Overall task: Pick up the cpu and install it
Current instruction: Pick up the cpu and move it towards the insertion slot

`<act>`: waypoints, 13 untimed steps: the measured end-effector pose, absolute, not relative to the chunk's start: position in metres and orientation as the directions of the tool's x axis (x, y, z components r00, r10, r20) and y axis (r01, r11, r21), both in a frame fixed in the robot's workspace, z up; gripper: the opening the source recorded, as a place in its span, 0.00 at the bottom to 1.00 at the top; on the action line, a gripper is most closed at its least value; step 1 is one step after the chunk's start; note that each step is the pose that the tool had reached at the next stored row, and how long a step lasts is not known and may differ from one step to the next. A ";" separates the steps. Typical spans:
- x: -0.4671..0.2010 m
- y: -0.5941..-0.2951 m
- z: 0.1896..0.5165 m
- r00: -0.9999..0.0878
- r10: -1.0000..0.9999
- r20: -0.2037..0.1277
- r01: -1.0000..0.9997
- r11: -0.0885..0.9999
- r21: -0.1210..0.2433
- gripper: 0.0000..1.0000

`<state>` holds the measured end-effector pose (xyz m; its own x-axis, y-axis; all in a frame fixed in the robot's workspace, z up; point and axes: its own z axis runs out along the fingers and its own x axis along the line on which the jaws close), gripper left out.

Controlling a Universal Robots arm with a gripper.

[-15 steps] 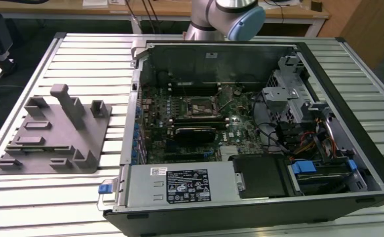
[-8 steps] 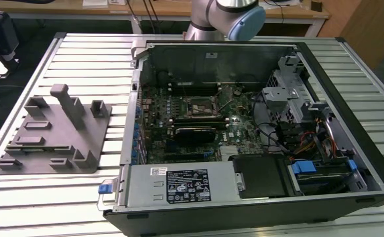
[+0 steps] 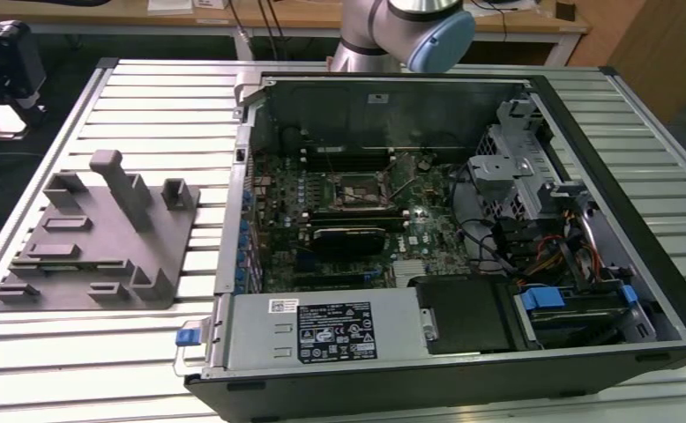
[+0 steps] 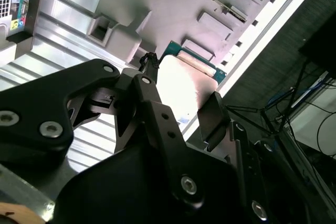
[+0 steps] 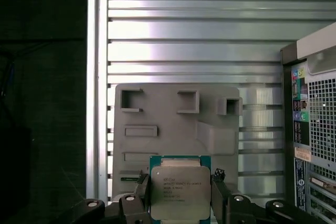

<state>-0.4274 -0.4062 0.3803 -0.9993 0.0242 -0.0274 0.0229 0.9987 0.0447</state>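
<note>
The cpu point(image 5: 180, 190), a flat square chip with a silvery-beige metal top and a green rim, sits between the two black fingers of my gripper point(image 5: 180, 199), which is shut on it. In the second wrist view the cpu point(image 4: 185, 83) shows edge-on inside the gripper point(image 4: 181, 106), well above the grey plastic fixture block point(image 4: 157, 9). That fixture block point(image 5: 173, 129) lies on the table below the chip. In the exterior view the black-framed motherboard socket point(image 3: 352, 191) lies inside the open computer case point(image 3: 625, 220), with the fixture block point(image 3: 96, 238) at the exterior view's left.
The slatted metal table point(image 3: 155, 97) carries the case and fixture. The arm's base point(image 3: 402, 35) stands behind the case. The case holds a power supply point(image 3: 319, 330), a drive cage point(image 3: 514, 176) and cables. The case's rear panel point(image 5: 315, 129) is beside the fixture; dark floor point(image 5: 42, 103) lies past the table edge.
</note>
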 end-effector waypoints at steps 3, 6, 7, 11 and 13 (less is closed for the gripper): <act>-0.424 -0.406 0.380 -0.999 0.024 -0.027 0.023 0.999 0.045 0.55; -0.419 -0.406 0.380 -0.999 0.024 -0.027 0.023 0.999 0.045 0.55; -0.418 -0.406 0.380 -0.999 0.024 -0.027 0.023 0.999 0.045 0.55; -0.410 -0.406 0.380 -0.999 0.024 -0.027 0.023 0.999 0.045 0.55; -0.406 -0.406 0.380 -0.999 0.024 -0.027 0.023 0.999 0.045 0.55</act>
